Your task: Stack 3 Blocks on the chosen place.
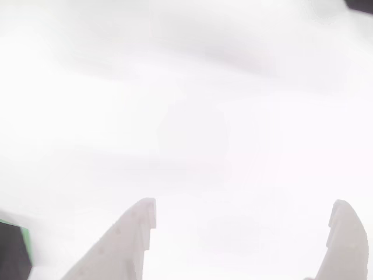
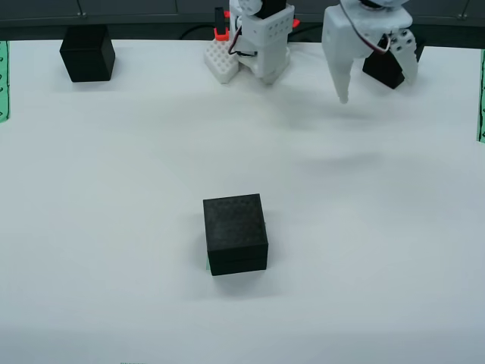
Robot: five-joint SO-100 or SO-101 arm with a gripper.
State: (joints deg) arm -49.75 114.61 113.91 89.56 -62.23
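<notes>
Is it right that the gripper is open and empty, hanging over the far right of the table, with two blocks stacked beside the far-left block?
Not quite. In the fixed overview the far-left block stands alone; the stack is mid-table. The gripper is indeed open, empty, far right, by another block.

A white tabletop (image 2: 114,227) is seen in the view from above, with a dark band (image 2: 151,9) along its far edge. Green striped strips are fixed at the left edge (image 2: 3,80) and the right edge (image 2: 481,95) of that view. A white perforated board (image 2: 221,61) carrying a red part (image 2: 220,32) is placed near the far edge, with thin wires (image 2: 244,47) attached.
</notes>
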